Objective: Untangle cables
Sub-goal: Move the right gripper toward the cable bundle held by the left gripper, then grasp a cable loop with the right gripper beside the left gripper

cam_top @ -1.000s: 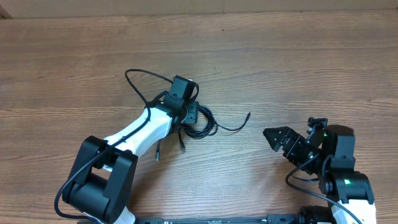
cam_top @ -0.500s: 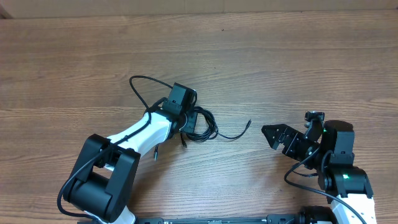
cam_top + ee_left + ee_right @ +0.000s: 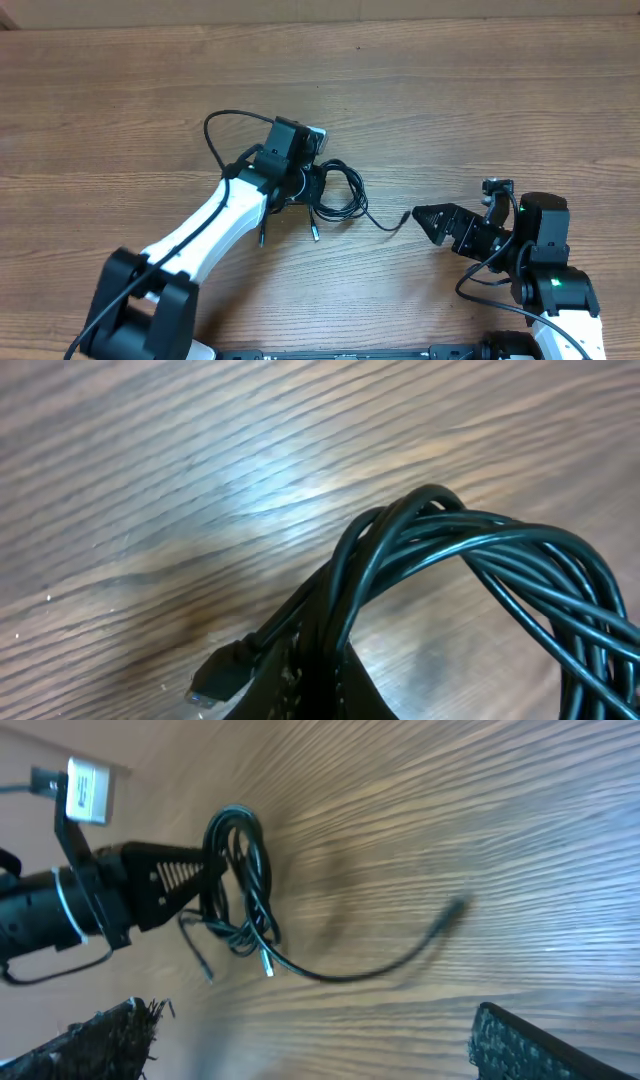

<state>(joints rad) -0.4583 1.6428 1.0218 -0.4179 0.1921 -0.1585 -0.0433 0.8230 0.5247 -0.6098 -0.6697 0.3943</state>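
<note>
The cables (image 3: 358, 190) form a black coiled bundle left of the table's middle. My left gripper (image 3: 312, 188) is shut on the bundle's left side. In the left wrist view the looped cables (image 3: 470, 535) rise from my shut left gripper (image 3: 325, 685), and a plug (image 3: 220, 680) sticks out beside it. Two plug ends (image 3: 313, 235) hang below the bundle. One loose cable tail (image 3: 405, 215) trails right. My right gripper (image 3: 432, 220) stands open just right of that tail's tip. The right wrist view shows the bundle (image 3: 262, 880), the tail tip (image 3: 455, 908) and my open right gripper (image 3: 320, 1050).
The left arm's own thicker black wire (image 3: 215, 135) arcs up behind its wrist. The wooden table (image 3: 480, 100) stretches away behind and to both sides. The arm bases sit along the near edge.
My left gripper has shut on the bundle and carried it up and to the right. The loose tail has slid right, and my right gripper has edged left toward it.
</note>
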